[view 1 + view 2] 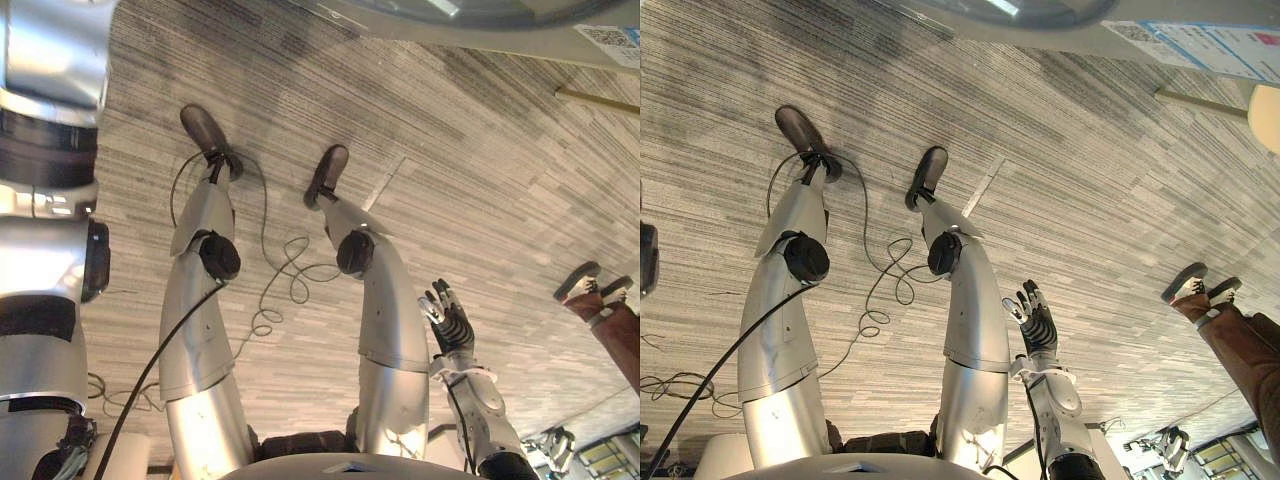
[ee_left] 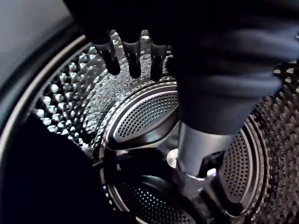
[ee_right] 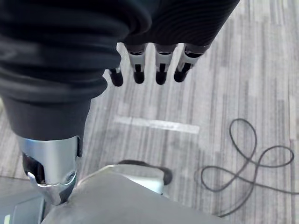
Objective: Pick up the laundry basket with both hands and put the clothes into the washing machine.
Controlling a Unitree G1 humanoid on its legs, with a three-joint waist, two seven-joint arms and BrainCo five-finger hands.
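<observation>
floor (image 1: 480, 200): matt grey carpet with a fine striped weave, slightly rough.
drum (image 2: 70, 88): glossy metal, embossed with bumps and pierced with small holes.
paddle (image 2: 145, 116): shiny, with smooth edges and a perforated face; metal or plastic, cannot tell.
left hand (image 2: 133, 58): matt dark ribbed cover; silver fingers with dark tips.
right hand (image 1: 450, 322): matt ribbed cover, smooth silver fingers.
trousers (image 1: 1240, 350): brown cloth, matt.
label (image 1: 1210, 45): smooth white paper.
</observation>
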